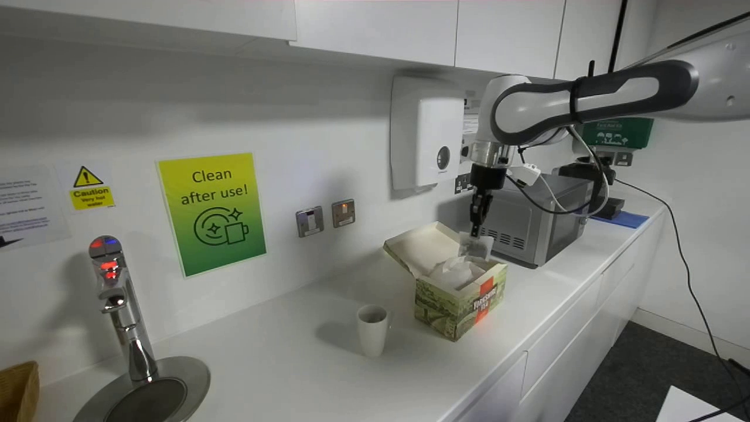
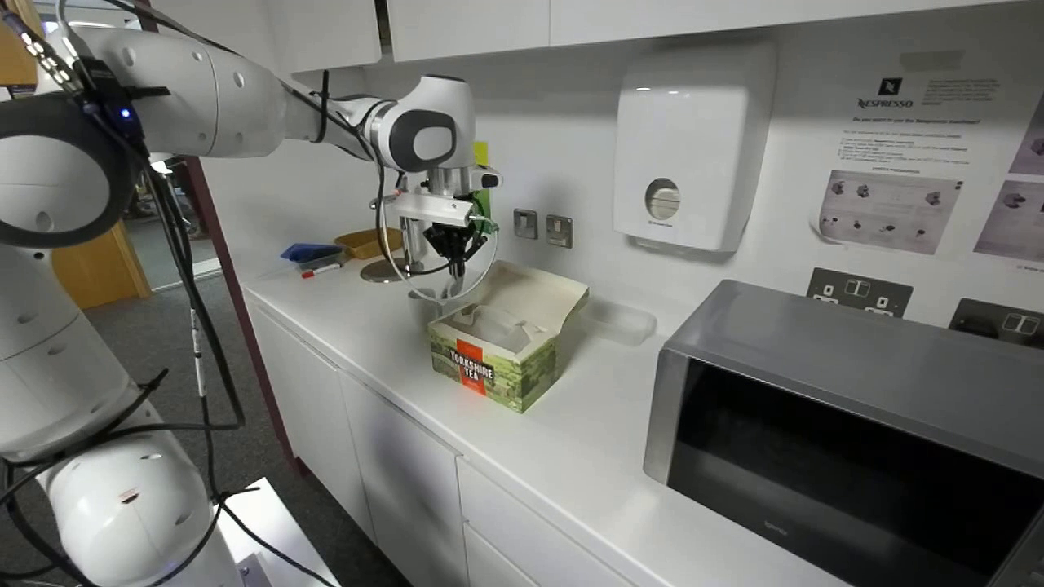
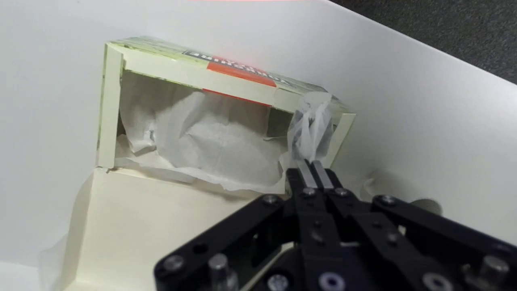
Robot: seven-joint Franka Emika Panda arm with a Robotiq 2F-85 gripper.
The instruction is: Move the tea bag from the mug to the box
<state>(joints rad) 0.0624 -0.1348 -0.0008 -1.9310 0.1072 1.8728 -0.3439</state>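
The box, a green printed tea carton, stands with its pale lid open in both exterior views and in the wrist view. Crumpled white paper lining fills its inside. My gripper is shut on a whitish, translucent tea bag, which hangs from the fingertips. In the wrist view the tea bag overlaps the mug-side end of the box's rim; its exact height above the rim cannot be told. The white mug stands upright beside the box, partly hidden by the gripper in the wrist view.
A grey microwave stands on the counter on the box's other side from the mug. A clear plastic tray lies behind the box by the wall. A tap stands beyond the mug. A towel dispenser hangs on the wall.
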